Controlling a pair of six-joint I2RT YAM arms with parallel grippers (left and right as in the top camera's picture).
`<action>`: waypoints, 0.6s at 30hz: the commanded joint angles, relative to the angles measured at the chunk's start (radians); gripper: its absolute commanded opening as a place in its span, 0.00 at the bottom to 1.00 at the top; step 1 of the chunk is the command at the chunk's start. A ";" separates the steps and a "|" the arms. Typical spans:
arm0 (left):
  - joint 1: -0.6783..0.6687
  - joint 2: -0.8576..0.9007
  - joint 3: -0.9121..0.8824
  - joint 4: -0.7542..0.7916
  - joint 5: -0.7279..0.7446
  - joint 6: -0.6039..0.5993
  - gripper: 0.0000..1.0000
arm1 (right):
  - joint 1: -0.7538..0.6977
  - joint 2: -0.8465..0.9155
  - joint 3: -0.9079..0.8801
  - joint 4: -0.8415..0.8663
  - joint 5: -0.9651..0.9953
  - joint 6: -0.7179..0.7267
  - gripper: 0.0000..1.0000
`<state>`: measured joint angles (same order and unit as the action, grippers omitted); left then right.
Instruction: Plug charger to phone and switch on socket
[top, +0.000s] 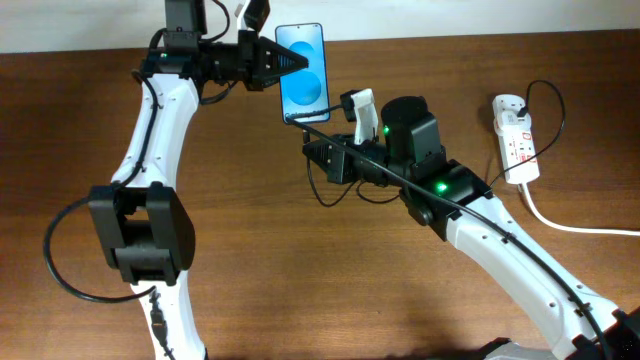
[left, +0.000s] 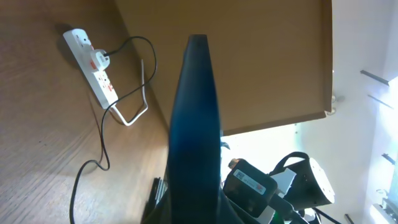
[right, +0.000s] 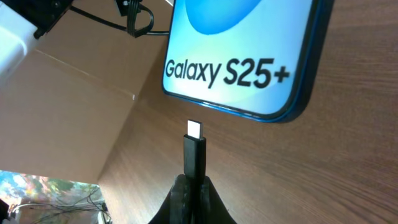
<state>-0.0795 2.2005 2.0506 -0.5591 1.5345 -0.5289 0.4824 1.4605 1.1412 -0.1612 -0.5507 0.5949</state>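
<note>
Overhead: the left end effector (top: 283, 62) grips the phone (top: 302, 82) by its side edge near the far rim of the table (top: 300, 280). The socket (top: 517, 140) lies well apart, at the right.

Left wrist: the phone shows edge-on — the charger (left: 102, 140) trails from the socket.

Right wrist: the right end effector (right: 191, 190) is clamped on the charger's connector, its tip just short of the phone's lower edge — not inserted.
</note>
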 joint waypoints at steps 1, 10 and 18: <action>0.001 -0.009 0.011 0.006 0.040 -0.002 0.00 | -0.020 0.002 -0.006 0.000 -0.014 -0.011 0.04; 0.001 -0.009 0.011 0.008 0.040 -0.001 0.00 | -0.021 0.006 -0.006 0.001 -0.013 -0.010 0.04; -0.006 -0.009 0.011 0.006 0.039 -0.001 0.00 | -0.018 0.013 -0.006 0.002 -0.014 -0.010 0.04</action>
<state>-0.0795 2.2005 2.0506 -0.5568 1.5341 -0.5285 0.4652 1.4628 1.1412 -0.1604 -0.5507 0.5945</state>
